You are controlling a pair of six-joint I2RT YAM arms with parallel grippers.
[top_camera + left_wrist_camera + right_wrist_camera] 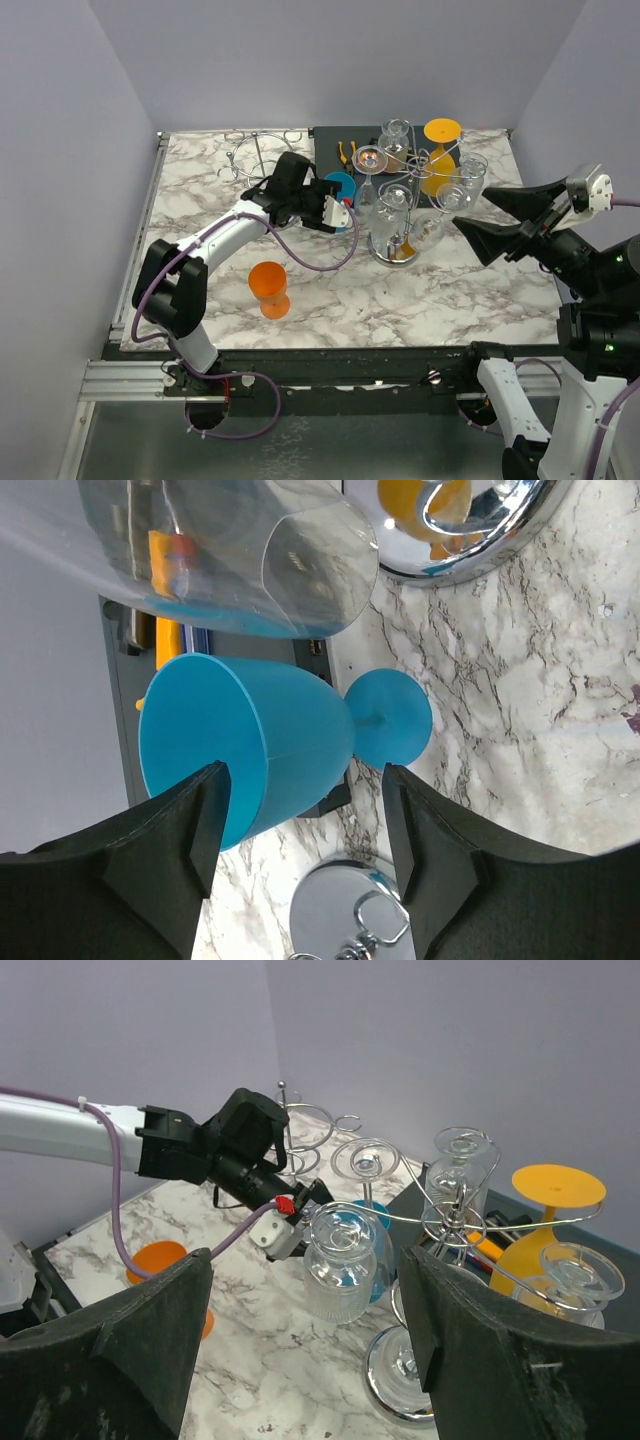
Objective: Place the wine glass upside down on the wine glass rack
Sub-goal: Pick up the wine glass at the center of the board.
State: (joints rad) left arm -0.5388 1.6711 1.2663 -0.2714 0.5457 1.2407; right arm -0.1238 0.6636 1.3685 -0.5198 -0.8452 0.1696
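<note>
While the left tool (305,772) sits around the blue wine glass (270,740), its fingers (170,860) are spread apart on either side of the bowl, so it's released and not gripping anything yet. One finger overlaps the rim from the wrist view, and honestly I can't tell if it's touching. The blue glass stands upright on the marble table (440,290), foot down, right by the corner of the dark tray (335,140) and just beside the chrome base of the wine glass rack (397,248). So it's not on the rack. The rack already carries several clear glasses (395,200) hanging upside down, plus an orange glass (441,150) with its foot on top. The right tool (475,208) hangs over the right side of the table near the rack, fingers wide apart and holding nothing. Another orange wine glass (268,287) sits by itself on the table nearer the arm bases, well apart from the rack. Back left there's a second wire rack (255,150), and yellow-handled pliers (347,152) lie on the tray.
</note>
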